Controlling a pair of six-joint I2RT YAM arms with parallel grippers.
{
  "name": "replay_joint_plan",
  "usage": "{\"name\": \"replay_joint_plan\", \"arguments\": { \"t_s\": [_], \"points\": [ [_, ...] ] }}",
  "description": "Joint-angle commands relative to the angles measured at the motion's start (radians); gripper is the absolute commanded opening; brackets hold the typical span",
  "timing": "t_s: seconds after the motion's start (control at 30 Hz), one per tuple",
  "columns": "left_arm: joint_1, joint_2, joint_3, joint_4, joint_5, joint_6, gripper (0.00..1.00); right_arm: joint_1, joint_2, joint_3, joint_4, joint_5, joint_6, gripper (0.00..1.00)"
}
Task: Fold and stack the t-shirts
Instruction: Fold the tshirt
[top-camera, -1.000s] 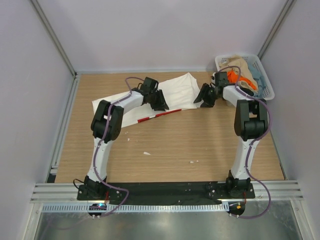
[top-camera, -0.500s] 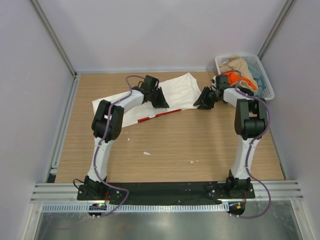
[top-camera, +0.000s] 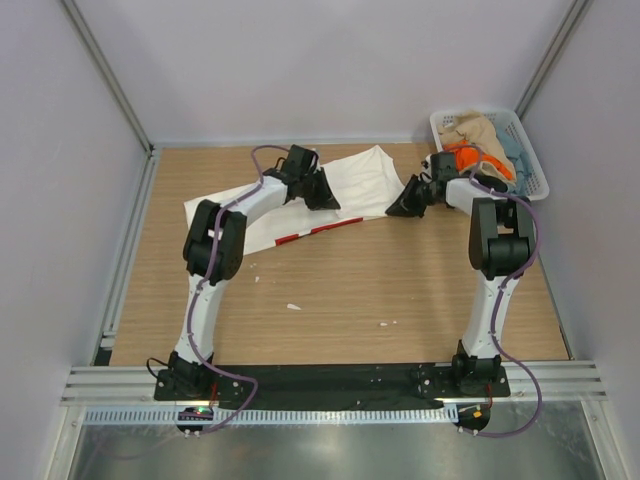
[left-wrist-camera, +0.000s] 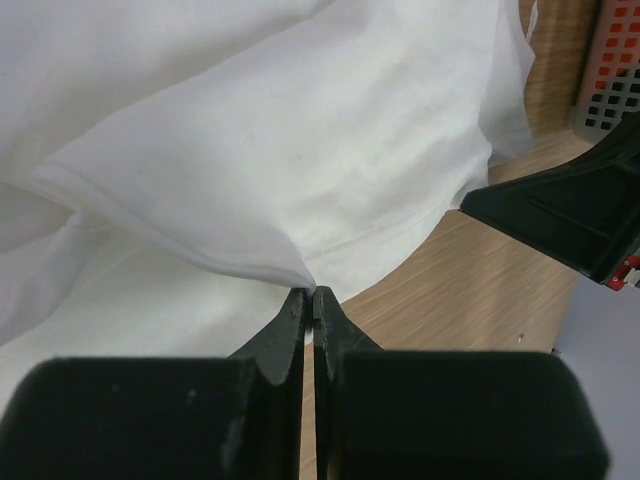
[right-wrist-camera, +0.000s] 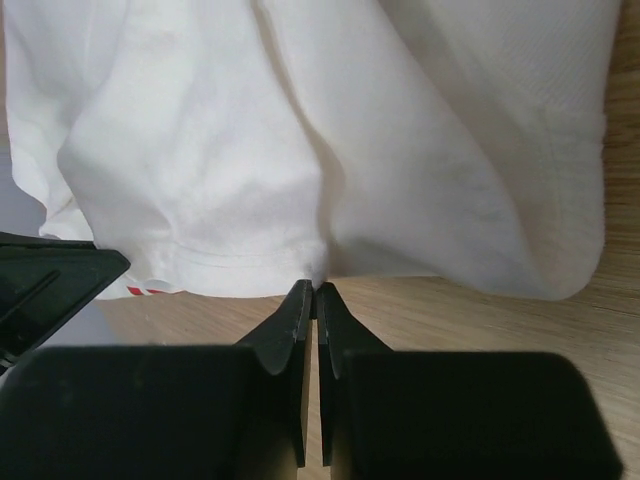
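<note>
White t-shirt (top-camera: 360, 178) partly hidden under left arm (top-camera: 262, 195); edges cropped in both wrist views.

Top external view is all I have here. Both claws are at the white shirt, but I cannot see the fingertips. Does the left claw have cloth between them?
Observer: Yes. In the left wrist view the left claw is shut on an edge of the white t-shirt.
Operator: And the right one?
Observer: The right claw is shut too. Its wrist view shows it pinching the stitched hem.
Operator: Is there only one layer at the left claw?
Observer: No. The left wrist view shows a folded upper layer lying over a lower one there.
</note>
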Motion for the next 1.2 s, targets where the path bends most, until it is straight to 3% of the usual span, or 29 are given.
{"name": "replay_joint_plan", "arguments": {
  "t_s": [0.0,0.13,0.3,0.53,0.73,1.17],
  "points": [
    [0.015,-0.028,0.044,0.028,0.020,0.003,0.00,-0.002,-0.043,0.083,-0.001,-0.017,0.040,0.08],
    [0.029,-0.033,0.052,0.044,0.022,-0.026,0.00,0.000,-0.033,0.172,-0.027,-0.023,0.057,0.07],
    [0.069,-0.034,0.055,0.126,0.008,-0.080,0.00,0.011,0.028,0.227,0.114,-0.040,0.132,0.07],
    [0.124,0.056,0.144,0.241,0.045,-0.195,0.00,0.029,0.208,0.451,0.278,-0.102,0.253,0.07],
    [0.130,0.116,0.213,0.284,0.107,-0.247,0.00,0.031,0.291,0.568,0.263,-0.136,0.293,0.07],
    [0.113,-0.020,-0.045,0.290,0.163,-0.209,0.00,-0.006,0.213,0.551,0.079,-0.173,0.184,0.07]
  ]
}}
